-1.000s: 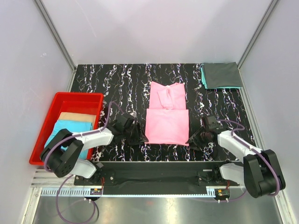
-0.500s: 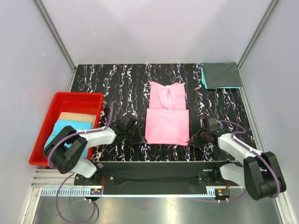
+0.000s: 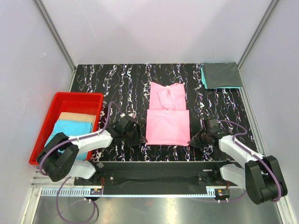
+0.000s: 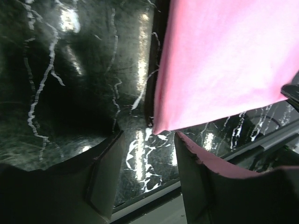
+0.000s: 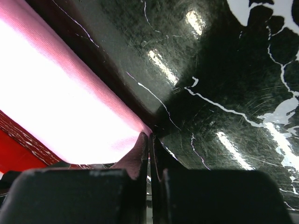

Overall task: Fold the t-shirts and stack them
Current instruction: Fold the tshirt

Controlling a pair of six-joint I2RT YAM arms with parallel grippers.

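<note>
- The pink t-shirt lies flat at the middle of the black marbled table. Its near part is folded into a rectangle, and its far part has the sleeves turned in.
- The left gripper sits low at the pink t-shirt's near left corner. In the left wrist view the fingers stand apart, and the cloth corner lies just ahead of the gap, unclamped.
- The right gripper sits at the shirt's near right corner with its fingers pressed together. In the right wrist view the pink edge meets the fingertips. Whether any cloth is caught between them cannot be told.
- A folded dark grey t-shirt lies on a teal t-shirt, well apart from the pink one, to its far right.
- A red bin stands well to the pink shirt's left. It holds a light blue t-shirt and a tan cloth.
</note>
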